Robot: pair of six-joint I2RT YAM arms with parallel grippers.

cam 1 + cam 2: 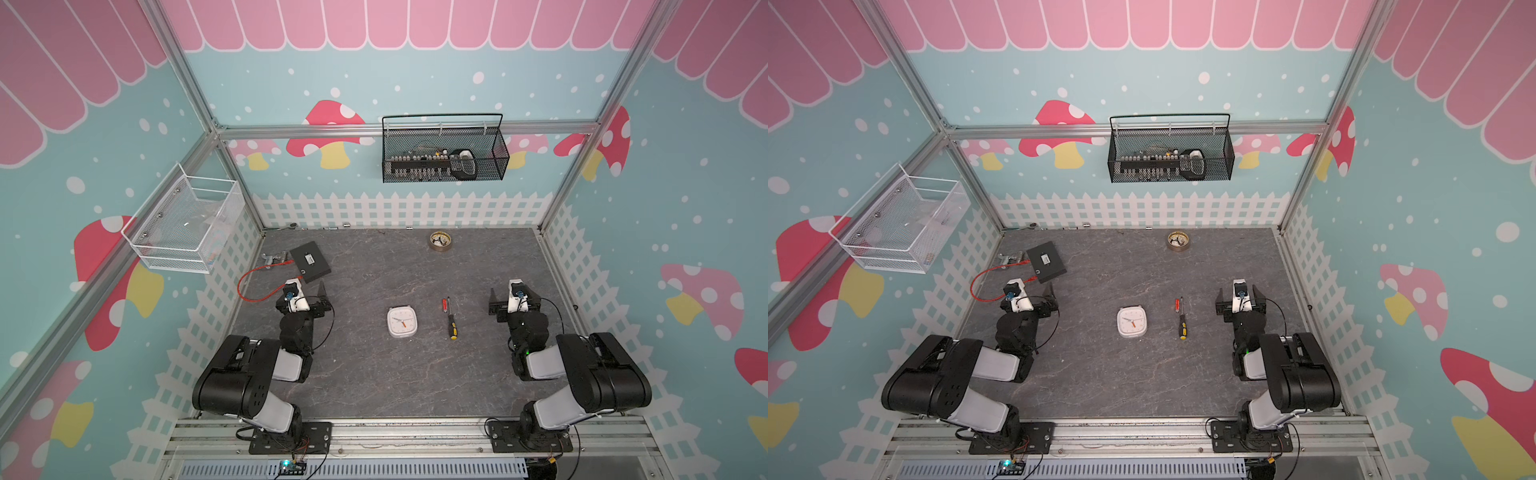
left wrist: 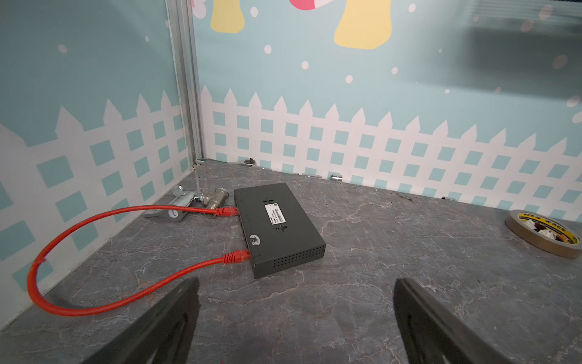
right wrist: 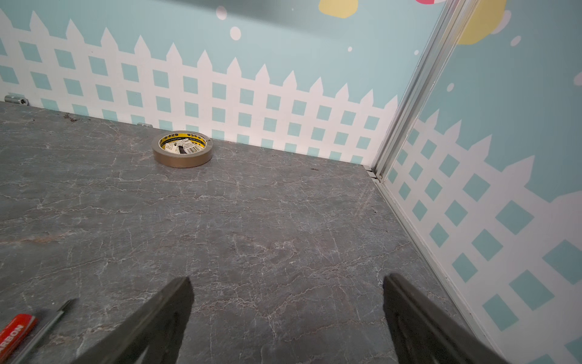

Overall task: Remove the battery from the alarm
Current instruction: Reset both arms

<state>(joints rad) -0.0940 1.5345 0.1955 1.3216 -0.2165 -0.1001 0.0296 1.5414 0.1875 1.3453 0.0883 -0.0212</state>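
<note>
Battery (image 1: pixel 444 304) out of the alarm (image 1: pixel 402 323) and lying loose on the grey marbled table (image 1: pixel 374 382), right of the alarm and clear of it, with bare tabletop between the two. Short red-orange cylinder, on its side, long axis running away from the robot; white lettering along the casing partly legible in the right wrist view. Just beside it, on the side away from the alarm, the thin shaft of a screwdriver (image 1: pixel 452 328), roughly parallel, black-and-yellow handle toward the robot; touching or merely close, impossible to tell. Alarm itself flat on the table near the middle, dial up, white face and red-orange hands showing in both top views, back hidden underneath. Right gripper (image 3: pixel 287 279) out to the right of the screwdriver and apart from it, jaws spread wide with nothing between them. Left gripper (image 2: pixel 294 283) well to the left of the alarm, jaws likewise spread wide and holding nothing. Ahead of the left gripper, a black network switch (image 2: pixel 278 227) lying label side up, a red cable (image 2: pixel 231 259) looping from one port round to another, and a metal valve fitting (image 2: pixel 195 201) beyond, near the left wall. Farther back toward the rear wall, right of centre, a roll of brown tape (image 3: pixel 182 148) lying flat. On the rear wall a black mesh basket (image 1: pixel 444 153) with small items inside, too small to identify; on the left wall a white mesh basket (image 1: pixel 187 224).
</note>
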